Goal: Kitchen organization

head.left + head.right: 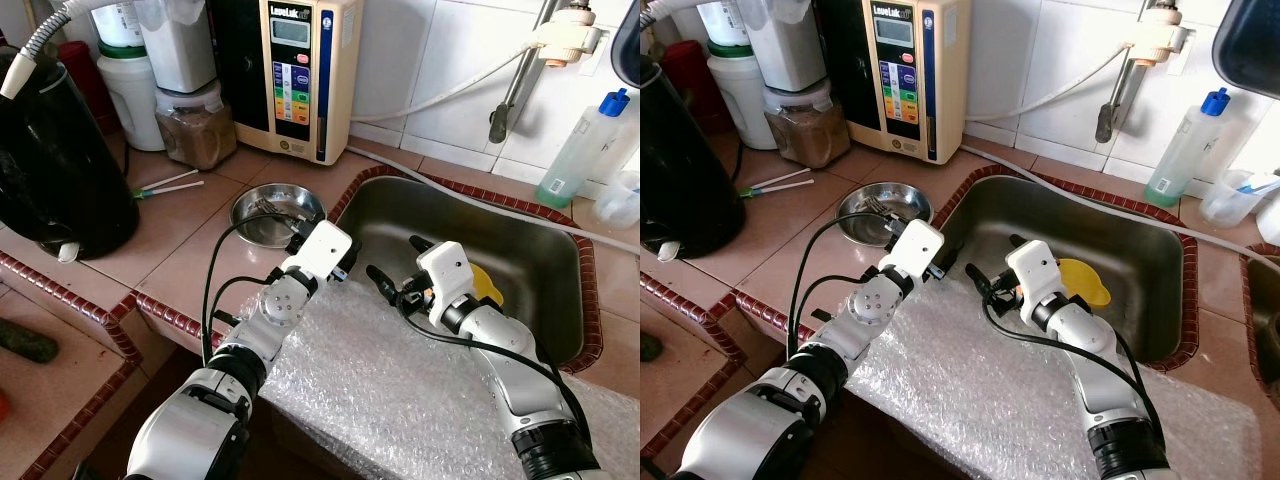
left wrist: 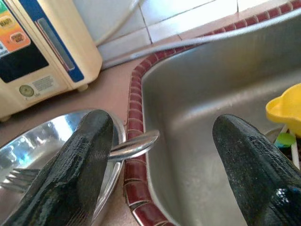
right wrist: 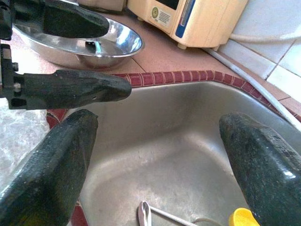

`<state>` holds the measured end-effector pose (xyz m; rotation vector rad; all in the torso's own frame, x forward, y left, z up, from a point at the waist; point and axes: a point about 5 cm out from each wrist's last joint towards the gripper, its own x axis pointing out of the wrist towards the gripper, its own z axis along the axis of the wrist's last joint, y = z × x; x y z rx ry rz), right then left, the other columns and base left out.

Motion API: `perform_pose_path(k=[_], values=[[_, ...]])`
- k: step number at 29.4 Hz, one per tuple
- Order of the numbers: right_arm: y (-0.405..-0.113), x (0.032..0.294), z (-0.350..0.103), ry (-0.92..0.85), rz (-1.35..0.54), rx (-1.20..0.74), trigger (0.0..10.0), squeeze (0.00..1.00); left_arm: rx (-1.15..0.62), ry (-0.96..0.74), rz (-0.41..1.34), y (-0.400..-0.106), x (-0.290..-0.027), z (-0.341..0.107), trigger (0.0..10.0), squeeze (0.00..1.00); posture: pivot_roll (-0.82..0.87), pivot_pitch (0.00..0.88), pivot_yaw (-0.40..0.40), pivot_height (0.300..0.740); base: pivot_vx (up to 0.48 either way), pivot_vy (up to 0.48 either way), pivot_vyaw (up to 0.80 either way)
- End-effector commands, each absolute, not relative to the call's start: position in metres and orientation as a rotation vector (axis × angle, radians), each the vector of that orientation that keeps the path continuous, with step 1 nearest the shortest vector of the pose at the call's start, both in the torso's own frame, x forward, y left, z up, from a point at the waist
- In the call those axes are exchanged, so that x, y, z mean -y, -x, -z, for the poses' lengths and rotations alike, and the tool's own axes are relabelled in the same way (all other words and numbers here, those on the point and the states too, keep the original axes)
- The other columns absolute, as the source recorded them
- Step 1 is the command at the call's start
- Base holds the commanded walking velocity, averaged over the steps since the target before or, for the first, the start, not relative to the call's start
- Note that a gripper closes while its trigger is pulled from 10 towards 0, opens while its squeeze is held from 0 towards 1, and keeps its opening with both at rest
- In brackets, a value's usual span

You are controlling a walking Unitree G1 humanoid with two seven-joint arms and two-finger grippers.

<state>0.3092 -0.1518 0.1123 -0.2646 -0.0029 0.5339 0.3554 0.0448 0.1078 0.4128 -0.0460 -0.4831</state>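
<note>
Fork (image 2: 21,178) is lying in the steel bowl (image 1: 262,222), tines inside, handle (image 2: 134,145) running out over the bowl's rim toward the sink's left edge; long axis pointing roughly from bowl centre to sink. Bowl is sitting on the tiled counter (image 1: 190,250), just beside the sink's near-left corner, in front of the cream water appliance (image 1: 295,70).

Left gripper (image 1: 312,232) is hovering over the bowl's sink-side rim, fingers spread apart, one finger (image 2: 82,160) passing in front of the fork handle; contact, cannot tell. Right gripper (image 1: 392,268) is hanging over the sink's (image 1: 520,250) left part, fingers likewise spread wide, holding nothing.

Yellow funnel (image 1: 1085,282) is lying in the sink basin behind the right wrist. Bubble wrap (image 1: 400,400) is draping over the counter's front edge below both arms. Two straws (image 1: 170,184) are lying on the counter left of the bowl. Black kettle (image 1: 55,170) is standing at the counter's left end.
</note>
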Motion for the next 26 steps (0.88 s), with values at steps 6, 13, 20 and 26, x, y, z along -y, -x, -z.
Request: perform_pose_path(k=[6,13,20,26], values=[[-0.3085,0.1499,-0.1171,0.265,-0.523,0.022,10.0,1.0,-0.014,-0.48,0.475,-0.3582,-0.0486,-0.1026,10.0,0.0,-0.07,0.0,0.023,0.74,0.0,0.0,0.0],[-0.3073,0.1498,-0.1196,0.267,-0.515,0.031,10.0,1.0,-0.015,-0.492,0.471,-0.3604,-0.0484,-0.1048,0.0,0.0,-0.06,0.0,0.028,0.74,0.0,0.0,0.0],[-0.3082,0.1468,-0.1193,0.263,-0.512,0.034,10.0,1.0,-0.026,-0.521,0.473,-0.3629,-0.0502,-0.1064,0.0,0.0,-0.04,0.009,0.039,0.74,0.0,0.0,0.0],[-0.3072,0.1437,-0.1187,0.255,-0.505,0.036,10.0,1.0,-0.054,-0.551,0.478,-0.3641,-0.0558,-0.1037,0.0,0.0,-0.04,0.01,0.046,0.74,0.0,0.0,0.0]])
